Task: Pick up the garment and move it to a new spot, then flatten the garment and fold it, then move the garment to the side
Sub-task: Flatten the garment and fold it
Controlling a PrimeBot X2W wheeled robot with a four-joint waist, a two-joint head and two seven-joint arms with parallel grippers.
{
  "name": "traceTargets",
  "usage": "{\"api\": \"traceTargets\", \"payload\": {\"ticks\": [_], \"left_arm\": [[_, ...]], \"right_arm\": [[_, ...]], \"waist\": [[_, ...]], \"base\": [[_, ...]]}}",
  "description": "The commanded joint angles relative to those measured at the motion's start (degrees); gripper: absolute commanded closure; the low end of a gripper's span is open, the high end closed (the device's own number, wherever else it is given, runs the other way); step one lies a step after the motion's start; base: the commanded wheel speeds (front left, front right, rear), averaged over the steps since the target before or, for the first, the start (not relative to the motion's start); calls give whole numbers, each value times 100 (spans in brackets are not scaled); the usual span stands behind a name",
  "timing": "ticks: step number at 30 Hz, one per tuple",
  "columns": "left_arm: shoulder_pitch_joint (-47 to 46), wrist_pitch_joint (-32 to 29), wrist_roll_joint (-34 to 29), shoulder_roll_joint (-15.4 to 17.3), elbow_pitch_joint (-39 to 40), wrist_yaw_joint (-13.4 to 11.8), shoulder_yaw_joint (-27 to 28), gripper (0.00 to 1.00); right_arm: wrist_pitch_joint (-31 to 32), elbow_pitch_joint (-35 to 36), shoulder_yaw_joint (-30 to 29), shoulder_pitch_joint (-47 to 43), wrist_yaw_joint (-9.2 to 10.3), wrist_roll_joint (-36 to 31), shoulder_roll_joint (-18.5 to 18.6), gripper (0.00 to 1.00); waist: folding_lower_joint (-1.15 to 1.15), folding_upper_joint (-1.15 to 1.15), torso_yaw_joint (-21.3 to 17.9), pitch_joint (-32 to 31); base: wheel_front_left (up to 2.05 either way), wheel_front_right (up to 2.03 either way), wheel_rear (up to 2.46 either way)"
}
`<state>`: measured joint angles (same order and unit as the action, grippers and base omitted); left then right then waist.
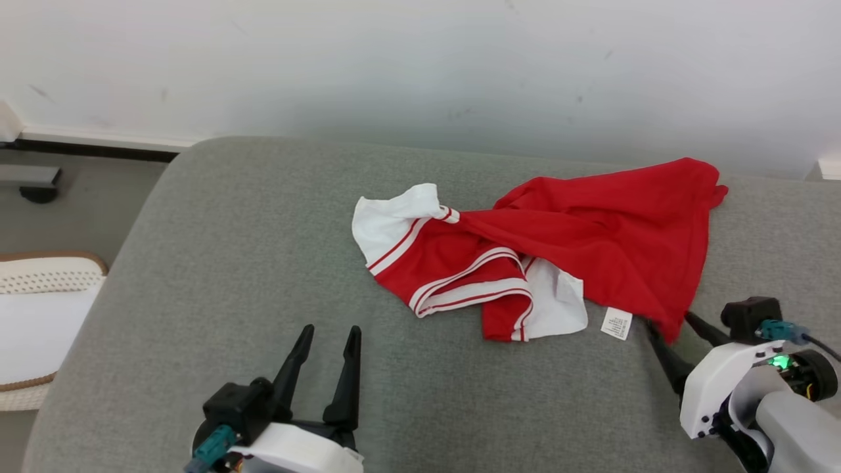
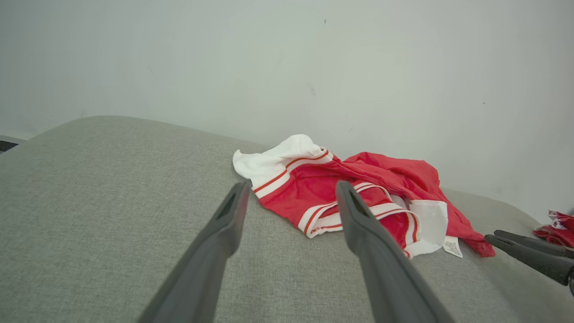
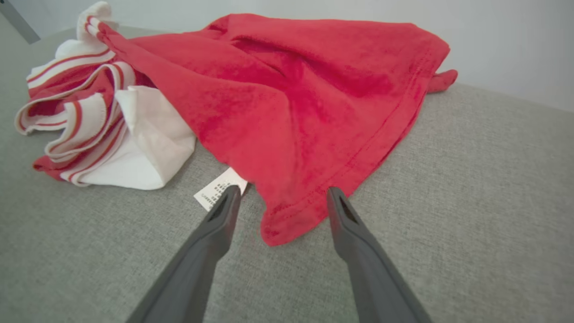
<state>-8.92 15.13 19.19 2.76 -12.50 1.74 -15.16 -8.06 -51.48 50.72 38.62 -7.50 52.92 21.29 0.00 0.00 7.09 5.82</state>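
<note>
**Friend:** Where is the shirt (image 1: 591, 243)?

**Me:** It's on the grey cushion (image 1: 230, 263), out toward the far right corner, close to the wall (image 1: 394, 66). It lies in a messy heap. The red part is spread to the right, and the white sleeves with stripes are bunched up on the left.

**Friend:** What is your right gripper (image 3: 283, 190) doing?

**Me:** I have it low at the near corner of the red part, right by the little white tag (image 1: 616, 323). Its fingers are spread wide, one on each side of that corner. It is not pinching anything yet. I can't tell if the fingers touch the cloth.

**Friend:** Why that corner?

**Me:** I think a corner is a good place to grab. It sticks out flat on the cushion, so the fingers can slip around it. And if I lift by a corner, the rest should hang down and come loose.

**Friend:** And the left gripper (image 1: 331, 328)?

**Me:** It is near the front edge of the cushion, well apart from the shirt. Its fingers are spread wide too, with nothing in them. They point toward the striped sleeves, so I guess that is the side it will help with.
</note>
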Motion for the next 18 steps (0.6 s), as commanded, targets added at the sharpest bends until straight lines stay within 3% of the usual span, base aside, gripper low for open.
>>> {"api": "traceTargets", "payload": {"ticks": [1,10,11,12,13,18], "left_arm": [[19,-2,44,27,-5,8,5,0],[-18,-2,137,26,20,-37,-7,0],[-12,-2,142,25,22,-42,-11,0],[-9,-2,146,25,23,-48,-8,0],[-5,-1,149,25,21,-54,-1,0],[42,-2,116,25,-4,-43,27,0]], "right_arm": [[51,-120,30,21,3,-94,-68,0],[303,-1205,18,272,3,-443,-444,0],[247,-1317,21,307,3,-517,-453,27],[187,-1401,23,347,3,-580,-463,69],[139,-1480,24,382,3,-617,-490,96],[-105,-1656,89,508,3,-834,-531,100]], "waist": [[0,0,66,33],[0,0,369,131],[0,0,382,134],[0,0,390,136],[0,0,390,136],[0,0,285,76]], "base": [[0,0,0],[0,0,0],[0,0,0],[0,0,0],[0,0,0],[0,0,0]]}}
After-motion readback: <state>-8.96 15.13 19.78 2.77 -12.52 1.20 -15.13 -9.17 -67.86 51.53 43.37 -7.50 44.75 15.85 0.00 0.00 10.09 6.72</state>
